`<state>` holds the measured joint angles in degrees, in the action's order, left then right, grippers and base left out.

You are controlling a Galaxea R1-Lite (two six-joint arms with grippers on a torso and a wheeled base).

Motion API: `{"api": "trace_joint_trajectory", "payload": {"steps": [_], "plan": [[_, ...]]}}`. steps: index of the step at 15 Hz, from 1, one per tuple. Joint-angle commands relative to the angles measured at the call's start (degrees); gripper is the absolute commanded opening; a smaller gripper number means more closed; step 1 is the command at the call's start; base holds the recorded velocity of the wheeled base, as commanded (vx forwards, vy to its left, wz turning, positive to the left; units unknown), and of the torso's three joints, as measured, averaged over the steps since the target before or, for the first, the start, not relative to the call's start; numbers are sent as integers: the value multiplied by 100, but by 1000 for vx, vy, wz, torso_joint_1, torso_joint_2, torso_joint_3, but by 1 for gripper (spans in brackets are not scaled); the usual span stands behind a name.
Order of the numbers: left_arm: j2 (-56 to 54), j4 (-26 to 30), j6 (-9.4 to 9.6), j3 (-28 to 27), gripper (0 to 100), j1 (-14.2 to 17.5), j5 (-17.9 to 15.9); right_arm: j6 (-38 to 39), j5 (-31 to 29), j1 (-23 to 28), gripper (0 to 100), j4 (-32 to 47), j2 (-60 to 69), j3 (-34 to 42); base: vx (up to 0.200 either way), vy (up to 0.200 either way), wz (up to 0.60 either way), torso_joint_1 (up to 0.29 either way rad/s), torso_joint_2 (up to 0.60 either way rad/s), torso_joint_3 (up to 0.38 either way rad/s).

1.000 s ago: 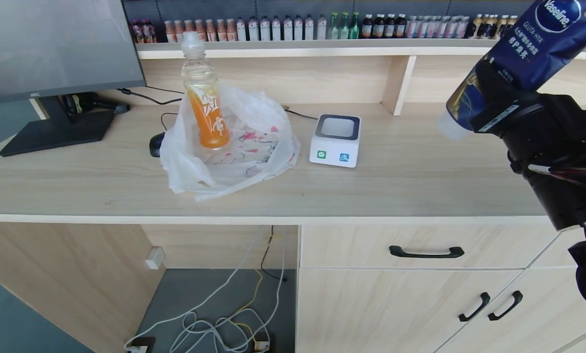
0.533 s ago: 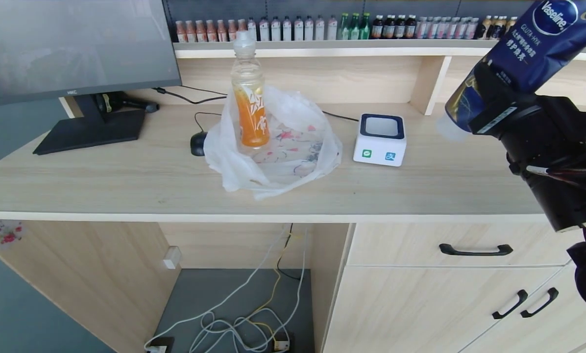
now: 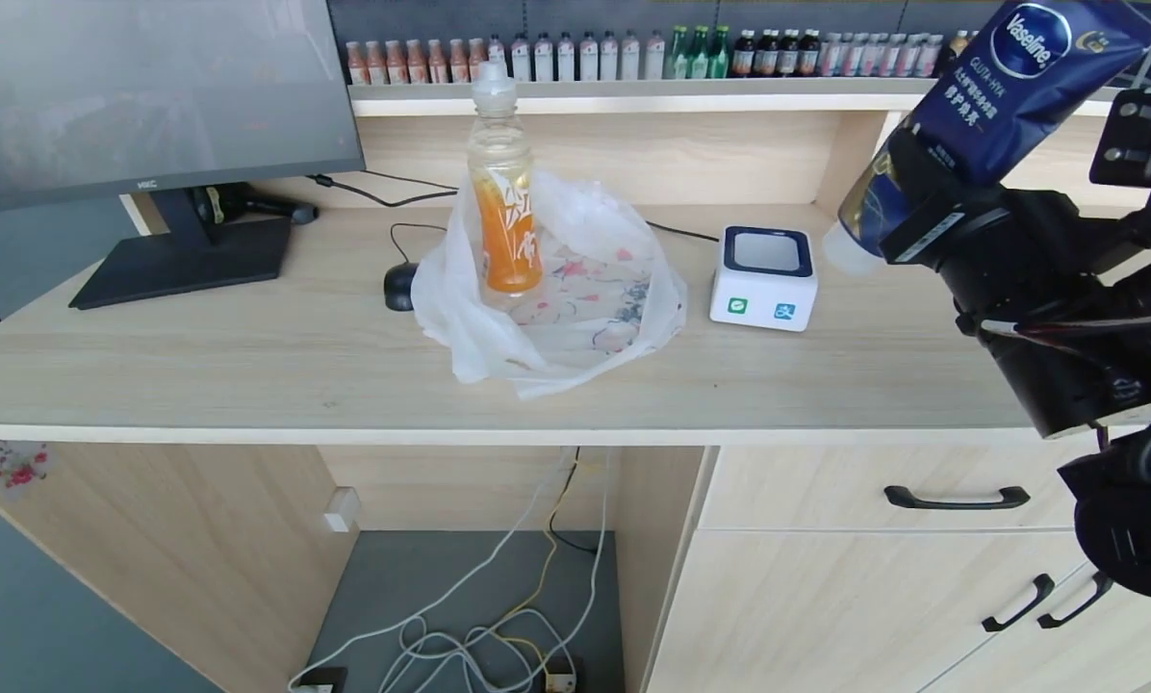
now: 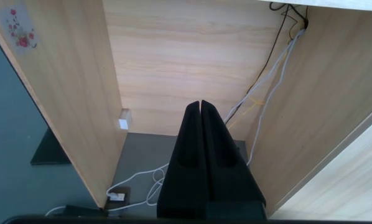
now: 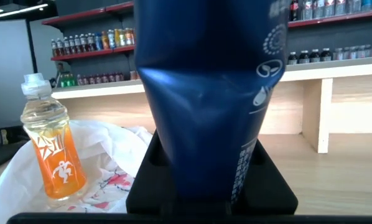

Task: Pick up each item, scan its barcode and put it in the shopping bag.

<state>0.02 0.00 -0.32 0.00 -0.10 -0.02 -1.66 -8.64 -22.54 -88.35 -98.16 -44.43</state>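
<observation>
My right gripper [image 3: 932, 207] is shut on a dark blue lotion tube [image 3: 980, 106], held tilted in the air at the counter's right end, its white cap pointing down-left toward the scanner. The same blue tube [image 5: 204, 93] rises between the right gripper's fingers. The white barcode scanner box [image 3: 764, 278] sits on the counter. Left of it lies the open white shopping bag [image 3: 575, 289] with an orange drink bottle [image 3: 503, 192] standing upright in it. The orange bottle [image 5: 51, 149] and bag [image 5: 117, 162] also show behind the tube. My left gripper [image 4: 201, 118] is shut, empty, hanging below the counter.
A monitor [image 3: 142, 96] on a black stand occupies the counter's left. A black mouse [image 3: 399, 285] lies beside the bag. A raised shelf [image 3: 633, 91] carries several bottles. Below are drawers with black handles [image 3: 956, 499] and loose cables [image 3: 498, 616] on the floor.
The head camera has swung, so the whole scene shifted rightward. The right gripper with the blue tube has moved left, closer to the scanner.
</observation>
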Motion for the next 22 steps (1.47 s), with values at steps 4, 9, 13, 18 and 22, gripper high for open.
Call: {"api": "trace_joint_trajectory", "payload": {"steps": [4,9,13,18,22], "plan": [[-2,0,-3,0,0,1,2,148,363,13,0,274,-494,-751,0,0,0,0,0,0],[-2,0,-3,0,0,1,2,535,750,22,0,2208,-810,-2728,0,0,0,0,0,0],[-2,0,-3,0,0,1,2,1229,732,101,0,2999,-1311,-4003,0,0,0,0,0,0],[-2,0,-3,0,0,1,2,2741,170,294,0,2999,-1751,-4425,0,0,0,0,0,0],[-2,0,-3,0,0,1,2,3365,144,452,0,2999,-1856,-4337,0,0,0,0,0,0]]}}
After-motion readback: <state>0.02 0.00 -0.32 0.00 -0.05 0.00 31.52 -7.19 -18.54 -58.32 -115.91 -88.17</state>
